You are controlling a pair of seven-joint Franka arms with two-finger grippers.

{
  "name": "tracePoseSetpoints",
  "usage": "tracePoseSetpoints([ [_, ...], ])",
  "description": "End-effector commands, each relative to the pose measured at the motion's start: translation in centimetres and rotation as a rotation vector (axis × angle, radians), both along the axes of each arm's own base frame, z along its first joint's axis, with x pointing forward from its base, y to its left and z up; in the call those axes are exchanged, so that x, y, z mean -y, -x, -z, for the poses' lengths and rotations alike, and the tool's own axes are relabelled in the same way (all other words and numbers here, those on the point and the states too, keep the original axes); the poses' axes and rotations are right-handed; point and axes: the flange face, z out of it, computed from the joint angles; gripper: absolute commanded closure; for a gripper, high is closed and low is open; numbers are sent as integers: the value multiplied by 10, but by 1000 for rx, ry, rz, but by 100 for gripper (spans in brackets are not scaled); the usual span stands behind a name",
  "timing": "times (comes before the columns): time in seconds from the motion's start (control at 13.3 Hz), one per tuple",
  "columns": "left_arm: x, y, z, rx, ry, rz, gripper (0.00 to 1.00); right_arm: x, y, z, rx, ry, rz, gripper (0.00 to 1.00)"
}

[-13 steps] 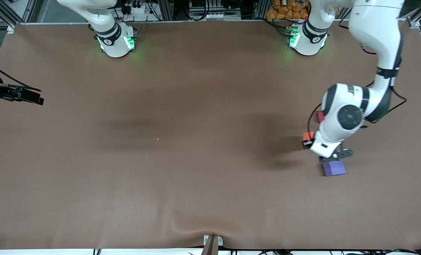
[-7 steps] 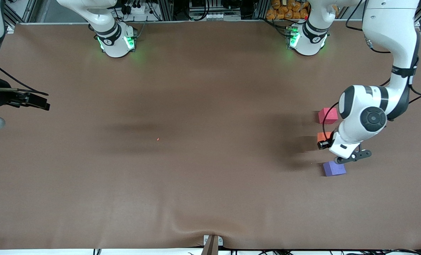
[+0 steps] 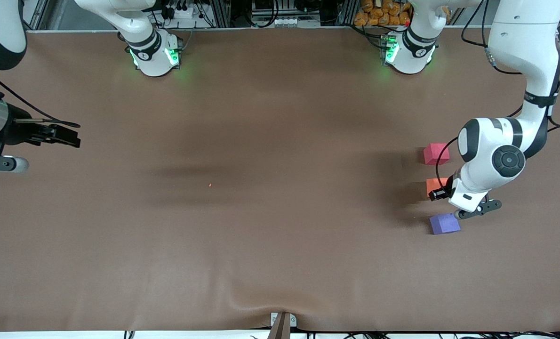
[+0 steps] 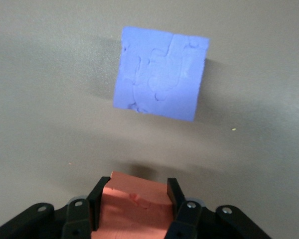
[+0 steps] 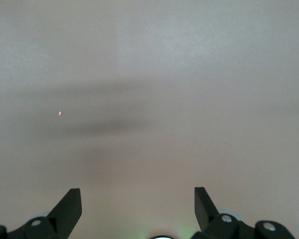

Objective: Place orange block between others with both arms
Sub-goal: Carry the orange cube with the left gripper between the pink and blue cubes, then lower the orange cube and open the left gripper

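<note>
Currently, step in hand: the left end effector (image 4: 134, 195) is clamped on the orange block (image 3: 436, 184), carrying it over the gap between the pinkish-red cube (image 3: 436, 154) and the purple-blue cube (image 3: 444, 223).
Orange block position: just above the tabletop (image 3: 280, 212), at the left arm's end, roughly in line with the two cubes; not yet released.
Doing it well: judged from the wrist view, the block should come straight down, square to the purple-blue cube's edge, centred in the gap, touching neither neighbour; the fingers should part only once it rests flat.
Right end effector (image 5: 137, 201): fingers wide apart, holding nothing, waiting over bare tabletop at the right arm's end.
Writing: no brand, label or lettering can be read anywhere.
</note>
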Motion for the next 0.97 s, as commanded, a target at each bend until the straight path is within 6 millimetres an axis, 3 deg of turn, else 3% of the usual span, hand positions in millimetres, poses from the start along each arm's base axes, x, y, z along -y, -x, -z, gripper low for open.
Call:
tracePoseSetpoints([
  [0.0, -10, 7, 10, 31, 19, -13, 68, -9, 3, -3, -1, -12, -20, 0],
  [0.07, -11, 6, 13, 36, 18, -14, 68, -14, 4, -2, -6, -12, -29, 0],
  [0.22, -12, 6, 14, 39, 18, -15, 67, -52, 7, -2, -2, -12, -84, 0],
  [0.45, -12, 4, 19, 36, 17, -14, 64, -77, 11, -1, -5, -15, -125, 0],
  [0.53, -12, 4, 19, 36, 17, -13, 54, -83, 12, -1, -6, -17, -136, 0],
  [0.6, -11, 4, 20, 36, 17, -12, 22, -85, 12, -1, -6, -17, -139, 0],
  [0.67, -8, 4, 22, 31, 13, -1, 0, -88, 13, -1, -7, -17, -145, 0],
  [0.9, -4, 4, 13, 37, 13, 12, 0, -88, 13, 0, -9, -18, -154, 0],
])
